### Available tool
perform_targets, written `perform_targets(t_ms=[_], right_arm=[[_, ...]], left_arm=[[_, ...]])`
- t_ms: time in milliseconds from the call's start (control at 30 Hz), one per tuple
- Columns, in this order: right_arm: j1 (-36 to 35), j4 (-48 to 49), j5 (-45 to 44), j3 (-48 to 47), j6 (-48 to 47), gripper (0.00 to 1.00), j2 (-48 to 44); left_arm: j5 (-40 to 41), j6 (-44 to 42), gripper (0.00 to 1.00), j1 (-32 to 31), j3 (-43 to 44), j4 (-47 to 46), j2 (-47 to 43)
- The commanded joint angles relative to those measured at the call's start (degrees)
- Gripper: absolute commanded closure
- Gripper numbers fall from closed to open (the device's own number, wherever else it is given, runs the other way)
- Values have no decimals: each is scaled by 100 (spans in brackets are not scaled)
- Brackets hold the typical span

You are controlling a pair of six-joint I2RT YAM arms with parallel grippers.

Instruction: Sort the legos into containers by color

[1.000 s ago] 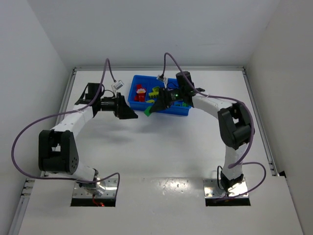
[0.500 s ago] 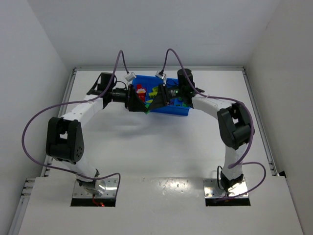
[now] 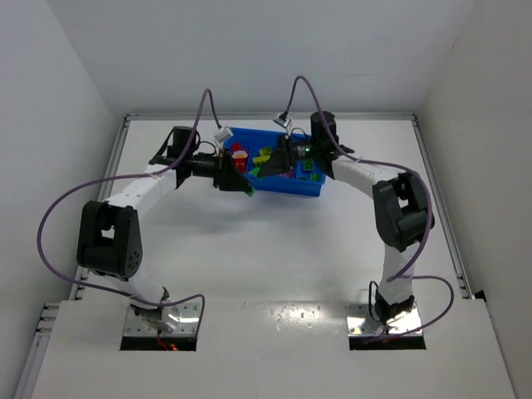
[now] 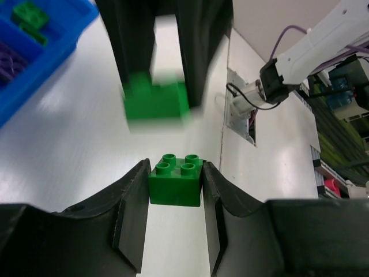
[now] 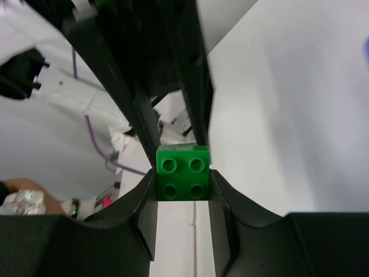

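Two arms meet nose to nose at the blue tray's point(image 3: 312, 192) near edge, over the white table point(image 3: 266, 249): left gripper point(image 4: 174, 187) is clamped tight on the first green brick point(image 4: 174, 183), right gripper point(image 5: 183, 186) is clamped on the second green brick point(image 5: 183, 172).

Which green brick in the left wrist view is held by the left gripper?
The sharp, nearer brick showing four studs, in the left gripper. The blurred brick beyond sits in the right gripper.
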State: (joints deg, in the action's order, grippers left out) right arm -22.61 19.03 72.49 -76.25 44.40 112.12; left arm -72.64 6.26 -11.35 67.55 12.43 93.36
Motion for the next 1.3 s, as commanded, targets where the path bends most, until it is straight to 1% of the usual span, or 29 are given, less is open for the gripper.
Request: perform_targets(t_ms=[0,33,67,100,133,167,200,233,267,300,333,367,400,433,500,533,567,600,667,733,833,900,933,1000,1033,1067,1133,1200,1267], right_arm=[[617,304,-296,-426,-28,99,38],[705,182,-445,-426,-28,99,38],[784,15,-524,-426,-237,99,38],[950,-222,-630,-426,-396,99,38],[1039,-763,-935,-426,-571,99,38],[1118,-1099,-1173,-426,-773,99,-22],[1266,-1442,-1445,-426,-1167,99,-93],[1338,-1733,-1918,-426,-1362,99,-93],[1399,-2205,-2184,-426,-1529,99,-146],[1478,-2454,-2473,-426,-1836,100,-146],[1479,-2622,-2911,-426,-1987,100,-146],[1479,-2893,-3116,-487,-2310,100,-198],[1479,-3026,-3379,-488,-2435,100,-199],[1427,-3132,-3939,-488,-2567,100,-199],[1347,-3344,-4486,-558,-2752,100,-199],[1269,-3405,-5046,-627,-2753,99,-129],[1216,-3475,-5286,-689,-2753,94,-50],[1215,-3476,-5707,-690,-2814,77,-49],[1215,-3529,-5973,-742,-2814,59,12],[1215,-3529,-5974,-742,-2867,40,12],[1215,-3476,-5852,-742,-2805,30,-207],[1268,-3423,-5773,-672,-2753,25,-426],[1320,-3423,-5503,-620,-2753,24,-506],[1382,-3423,-5369,-619,-2701,23,-707],[1382,-3423,-5298,-567,-2752,23,-944],[1434,-3423,-5245,-567,-2753,23,-1085],[1584,-3528,-5245,-505,-2753,21,-1314],[1811,-3774,-5297,-435,-2753,16,-1543],[1979,-4002,-5359,-269,-2648,13,-1727]], left_arm=[[188,-231,87,-25,-408,85,-397],[276,-231,87,-25,-470,85,-450],[416,-283,89,-25,-523,85,-511],[835,-283,89,-25,-602,85,-582],[1118,-283,89,-25,-603,85,-730],[1399,-283,89,-94,-603,85,-801],[2124,-283,90,-191,-603,85,-872],[2505,-283,90,-244,-603,85,-942],[2753,-196,90,-244,-603,-63,-1012],[3234,-4,90,-297,-603,-195,-1161],[3430,94,91,-297,-603,-327,-1215],[3615,234,91,-349,-603,-503,-1215],[3799,235,91,-350,-533,-504,-1215],[4106,322,91,-472,-384,-565,-1215],[4179,323,91,-560,-191,-566,-1066],[4362,323,91,-639,-7,-566,-918],[4433,323,91,-640,82,-566,-838],[4486,323,91,-727,179,-566,-759],[4662,323,91,-807,442,-566,-504],[4793,375,91,-999,740,-566,-311],[4917,507,91,-1158,1127,-698,102],[4917,639,91,-1219,1443,-768,471],[4987,692,91,-1281,1541,-872,586],[4988,806,91,-1334,1743,-987,954],[4988,893,91,-1404,1996,-1049,1243],[4988,894,91,-1405,2164,-1101,1246],[4988,982,91,-1606,2700,-1102,1745],[4988,1043,90,-1746,3191,-1102,2244],[4988,1096,89,-1800,3492,-1102,2571]])
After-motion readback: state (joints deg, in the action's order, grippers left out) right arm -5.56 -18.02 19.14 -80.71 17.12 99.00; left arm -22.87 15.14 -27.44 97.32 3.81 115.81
